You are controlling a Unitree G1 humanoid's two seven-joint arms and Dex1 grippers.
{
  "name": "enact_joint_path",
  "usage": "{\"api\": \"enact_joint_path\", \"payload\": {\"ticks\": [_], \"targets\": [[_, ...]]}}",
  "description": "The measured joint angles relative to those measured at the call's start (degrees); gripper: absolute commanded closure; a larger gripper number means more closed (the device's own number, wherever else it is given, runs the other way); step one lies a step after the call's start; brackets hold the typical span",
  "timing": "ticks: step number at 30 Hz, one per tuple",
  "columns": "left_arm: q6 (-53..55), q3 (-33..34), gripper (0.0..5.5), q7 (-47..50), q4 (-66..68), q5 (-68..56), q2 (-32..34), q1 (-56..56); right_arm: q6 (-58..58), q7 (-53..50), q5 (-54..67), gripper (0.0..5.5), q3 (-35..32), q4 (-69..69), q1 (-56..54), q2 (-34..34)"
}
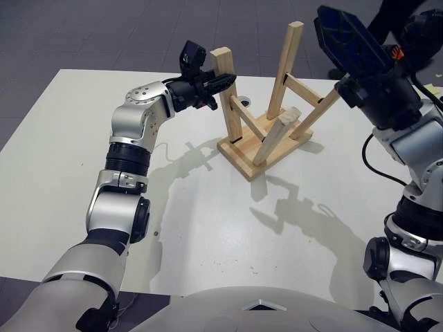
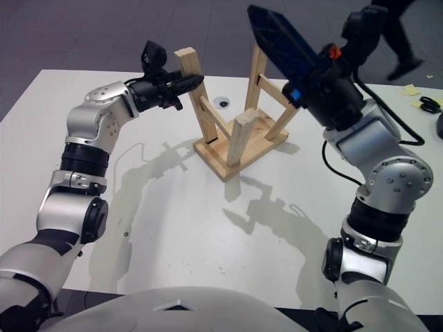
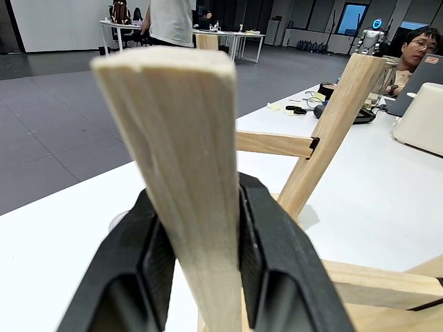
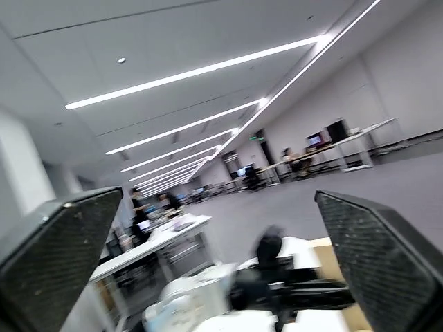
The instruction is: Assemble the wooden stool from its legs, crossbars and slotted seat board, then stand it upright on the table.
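On the table (image 1: 83,138), toward its far side, I log the following.

Item 1: wooden stool (image 1: 266,131), upside down. The seat board (image 1: 239,155) lies flat on the table. Four legs rise from it, splayed outward.

Item 2: crossbars. One (image 1: 246,114) runs from the left leg (image 1: 228,104) toward the near leg (image 1: 275,138). Another (image 1: 304,88) joins the far leg (image 1: 286,69) to the right leg (image 1: 320,114). I cannot tell whether every joint is fully seated.

Item 3: left tool (image 1: 221,81), clenched on the left leg just below its top end. The left wrist view shows both pads pressed flat against the wood.

Item 4: right tool (image 4: 218,200), released and spread wide, grasping nothing. It is raised above the table beside the right leg's upper end and apart from it.

Progress, by my judgement:
- Done: the joinery looks complete, with legs, crossbars and board reading as one frame.
- Left: the last step, which is turning the stool over so the seat board faces up and the four feet stand on the table.
- Next need: the free right tool would probably have to take a second hold before the stool is turned.
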Motion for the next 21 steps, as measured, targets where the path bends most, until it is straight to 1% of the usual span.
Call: {"api": "enact_joint_path", "payload": {"ticks": [1, 4, 6, 10, 16, 21], "targets": [[0.0, -0.1, 4.45, -0.2, -0.4, 0.0, 0.0, 0.1, -0.4, -0.3, -2.2, 0.10, 0.7, 0.7, -0.1, 0.1], [0.0, -0.6, 4.45, -1.1, -2.2, -0.1, 0.1, 0.6, -2.5, 1.7, -14.4, 0.10, 7.0, 4.9, -0.7, 0.1], [0.1, -0.8, 4.45, -1.8, -2.7, -0.1, 0.1, 1.0, -4.8, 5.1, -22.9, 0.10, 11.4, 8.2, -1.0, 0.1], [0.1, -1.1, 4.45, -2.1, -3.5, -0.2, 0.0, 1.1, -10.0, 10.7, -33.9, 0.10, 15.8, 15.3, -2.5, 0.8], [0.1, -1.4, 4.45, -2.4, -4.1, -0.2, -0.1, 1.2, -12.0, 16.1, -41.6, 0.10, 18.6, 18.7, -2.9, 3.0], [0.1, -1.4, 4.45, -2.5, -4.2, -0.2, -0.1, 1.4, -12.1, 17.3, -44.6, 0.10, 19.0, 18.9, -3.2, 5.5]]}}
